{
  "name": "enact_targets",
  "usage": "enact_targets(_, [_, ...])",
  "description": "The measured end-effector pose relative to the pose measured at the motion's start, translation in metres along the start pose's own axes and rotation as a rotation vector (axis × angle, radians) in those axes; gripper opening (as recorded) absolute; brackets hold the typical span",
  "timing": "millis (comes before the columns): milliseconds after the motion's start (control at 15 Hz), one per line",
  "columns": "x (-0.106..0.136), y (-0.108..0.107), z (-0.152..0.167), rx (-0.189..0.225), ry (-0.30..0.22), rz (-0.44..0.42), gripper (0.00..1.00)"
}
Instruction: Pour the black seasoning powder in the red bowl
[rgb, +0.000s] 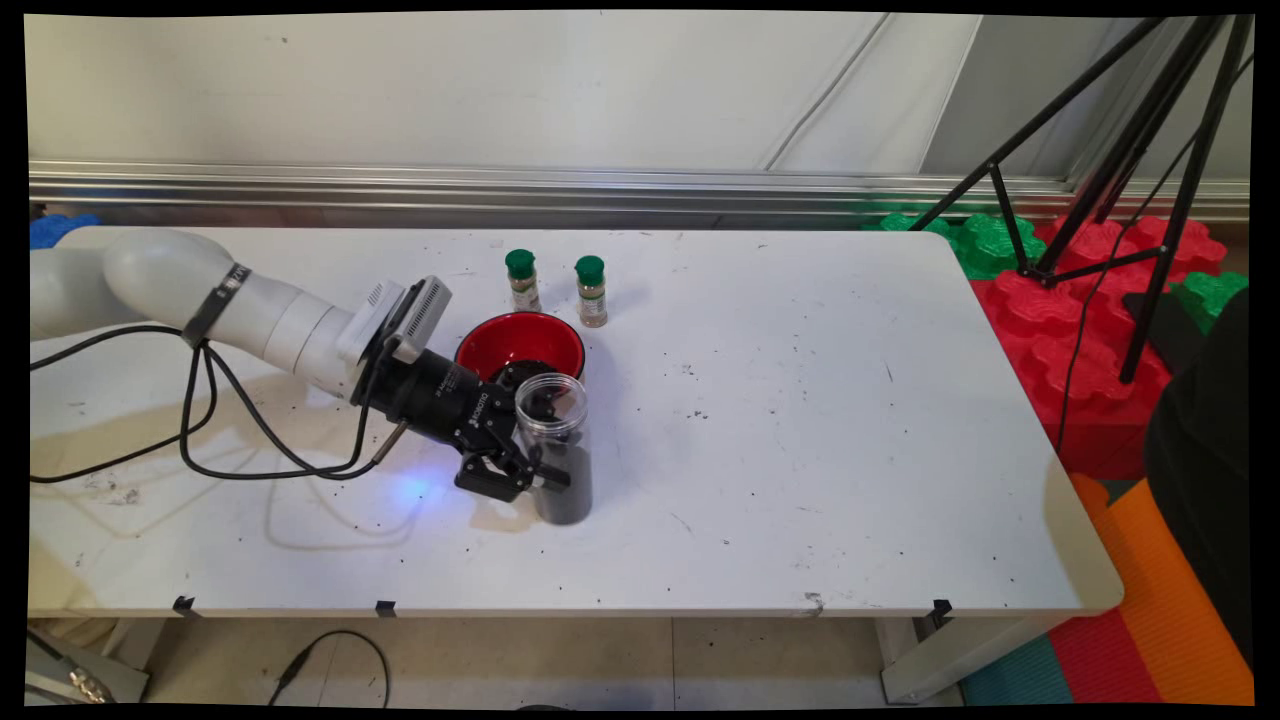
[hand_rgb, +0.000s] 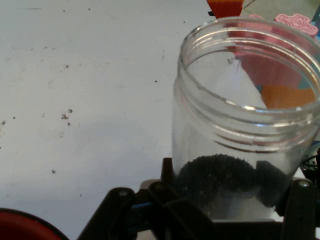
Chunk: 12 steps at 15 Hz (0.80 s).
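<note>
Clear glossy plastic jar (hand_rgb: 245, 125), dark grainy fill; glossy red bowl (rgb: 520, 345); matt white scuffed table (rgb: 800, 450).

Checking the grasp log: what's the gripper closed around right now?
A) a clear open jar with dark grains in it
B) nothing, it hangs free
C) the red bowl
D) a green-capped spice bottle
A: the gripper is closed on the clear jar, which is lidless with dark grains at its bottom, just in front of the red bowl; both green-capped bottles stand untouched behind.

White table (rgb: 800, 450) is being occupied by a red bowl (rgb: 520, 345), a clear jar (rgb: 555, 450) just beside it, and two green-capped spice bottles (rgb: 522, 280) behind.
</note>
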<state>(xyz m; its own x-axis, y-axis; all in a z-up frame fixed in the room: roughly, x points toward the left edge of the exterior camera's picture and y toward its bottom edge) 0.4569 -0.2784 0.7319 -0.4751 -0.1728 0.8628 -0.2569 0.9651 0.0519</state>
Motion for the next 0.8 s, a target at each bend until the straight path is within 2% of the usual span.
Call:
enact_targets(400, [0.005,-0.004,-0.005,0.022,0.021,-0.023,0.0])
enact_targets(800, [0.024,-0.014,-0.014,0.059,0.056,-0.053,0.0])
